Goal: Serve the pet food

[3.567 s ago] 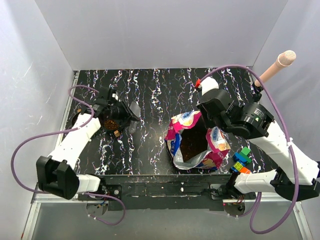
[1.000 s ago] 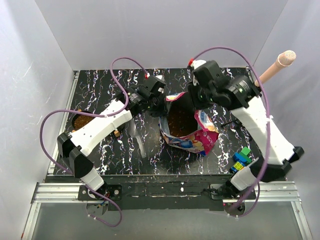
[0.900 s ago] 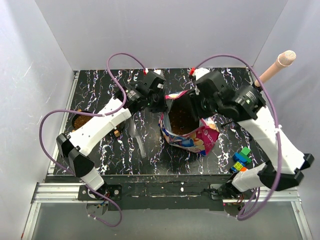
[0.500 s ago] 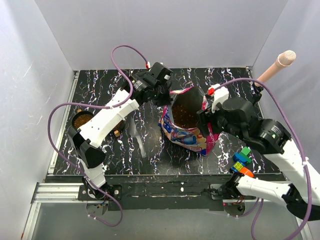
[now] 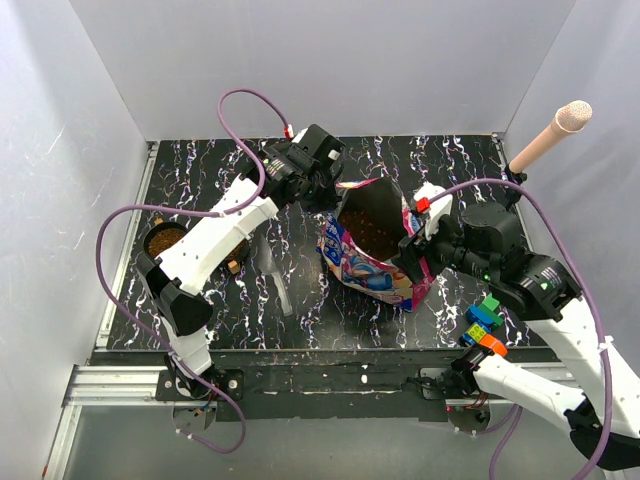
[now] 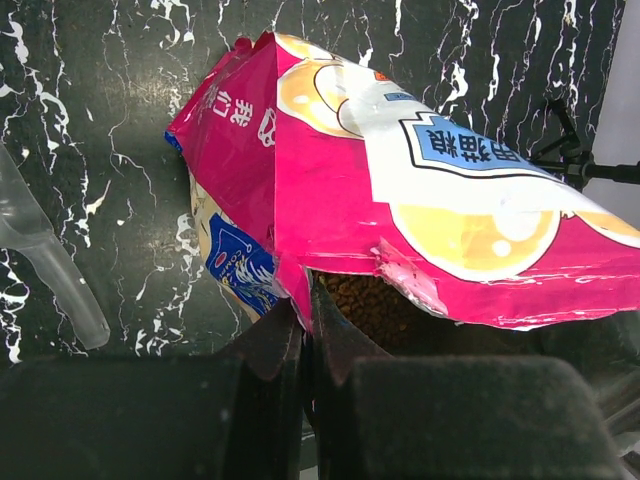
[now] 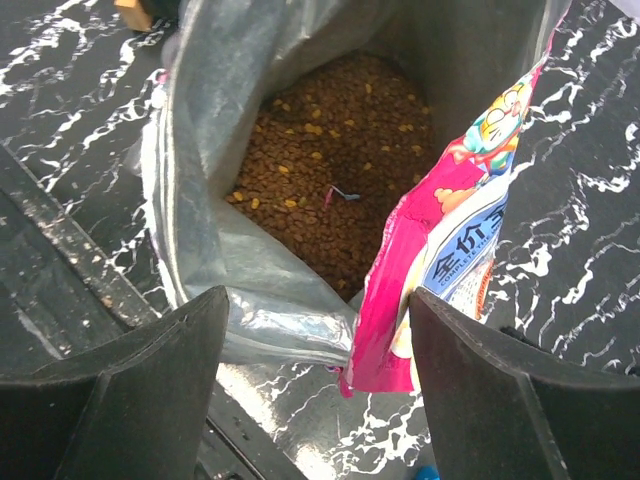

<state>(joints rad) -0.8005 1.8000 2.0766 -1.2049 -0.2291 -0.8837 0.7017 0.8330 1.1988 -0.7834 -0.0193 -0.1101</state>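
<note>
At far left a bowl (image 5: 146, 243) holds some kibble (image 5: 165, 242). A clear scoop (image 5: 272, 262) lies between it and the bag (image 5: 365, 268). The left gripper (image 6: 305, 300) is pinched shut on the bag's torn rim, likely to hold the mouth open and upright. Most kibble sits inside the bag. The right gripper (image 7: 315, 310) hangs spread wide over the mouth's edge, gripping nothing, seemingly ready to take that side. White characters on the magenta seem to read "我们".
</note>
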